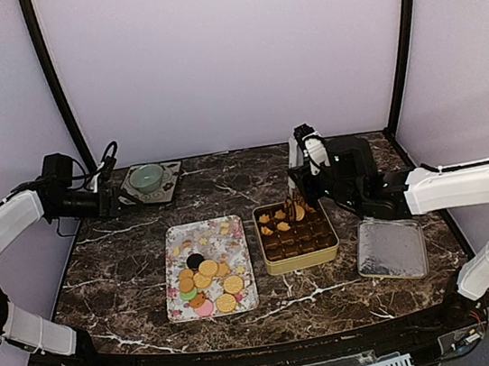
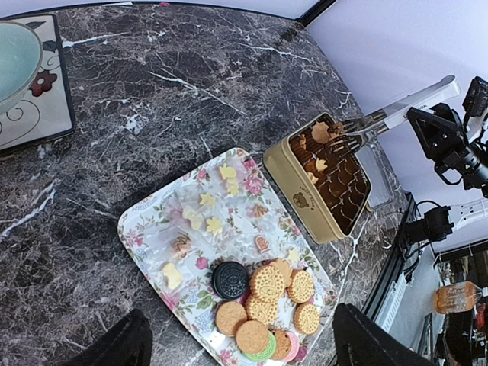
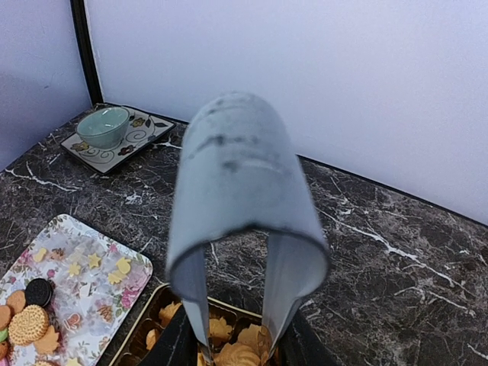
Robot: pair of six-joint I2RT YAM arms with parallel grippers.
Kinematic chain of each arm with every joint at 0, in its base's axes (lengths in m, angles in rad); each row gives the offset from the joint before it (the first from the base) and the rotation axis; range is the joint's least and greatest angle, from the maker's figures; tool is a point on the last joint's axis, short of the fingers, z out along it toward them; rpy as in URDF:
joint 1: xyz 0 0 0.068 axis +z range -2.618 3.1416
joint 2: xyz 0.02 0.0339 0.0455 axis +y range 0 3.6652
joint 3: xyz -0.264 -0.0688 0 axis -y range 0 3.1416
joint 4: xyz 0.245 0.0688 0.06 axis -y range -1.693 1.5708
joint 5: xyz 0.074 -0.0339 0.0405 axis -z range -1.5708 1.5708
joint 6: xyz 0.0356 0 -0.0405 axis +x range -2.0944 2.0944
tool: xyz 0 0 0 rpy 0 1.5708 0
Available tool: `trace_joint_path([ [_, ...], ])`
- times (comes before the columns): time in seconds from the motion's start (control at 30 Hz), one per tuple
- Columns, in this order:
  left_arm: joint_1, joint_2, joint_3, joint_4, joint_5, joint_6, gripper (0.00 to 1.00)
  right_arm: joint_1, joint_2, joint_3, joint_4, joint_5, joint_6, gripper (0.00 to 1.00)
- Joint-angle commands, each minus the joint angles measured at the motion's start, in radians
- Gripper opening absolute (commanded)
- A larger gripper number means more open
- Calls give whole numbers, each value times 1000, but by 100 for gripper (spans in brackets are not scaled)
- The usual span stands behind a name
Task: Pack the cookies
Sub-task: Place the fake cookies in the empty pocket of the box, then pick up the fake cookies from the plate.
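Round cookies [image 1: 209,284], mostly golden with one dark, one green and one pink, lie piled at the near end of the flower-patterned tray [image 1: 205,236]. They also show in the left wrist view [image 2: 267,305] and the right wrist view [image 3: 29,320]. The gold tin [image 1: 301,264] with brown cups holds a few golden biscuits at its far end. My right gripper [image 1: 314,182] is shut on metal tongs [image 3: 236,191], whose tips reach down into the tin's far cups around a golden biscuit. My left gripper [image 1: 106,201] is open and empty, far left near the bowl.
A pale green bowl [image 1: 146,177] sits on a patterned square mat at the back left. A flat silvery lid [image 1: 390,249] lies right of the tin. Small yellow shaped sweets [image 2: 207,210] lie on the tray's far half. Black frame posts stand at both back corners.
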Motion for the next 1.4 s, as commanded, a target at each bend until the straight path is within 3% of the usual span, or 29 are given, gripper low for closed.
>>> trace_joint_path([
  [0.0, 5, -3, 24, 6, 2, -9, 84, -9, 9, -14, 92, -5, -14, 31],
  [0.43, 5, 0, 32, 2, 0, -12, 85, -9, -37, -28, 69, -7, -20, 41],
  [0.87, 5, 0, 40, -1, -8, -11, 85, 50, -104, 57, -18, -26, -44, 41],
  [1.1, 5, -1, 30, -3, -25, -9, 85, 220, -3, 168, -13, -13, -42, 41],
  [1.37, 5, 1, 29, -26, -60, 1, 87, 361, 247, 350, 53, -72, 0, 41],
])
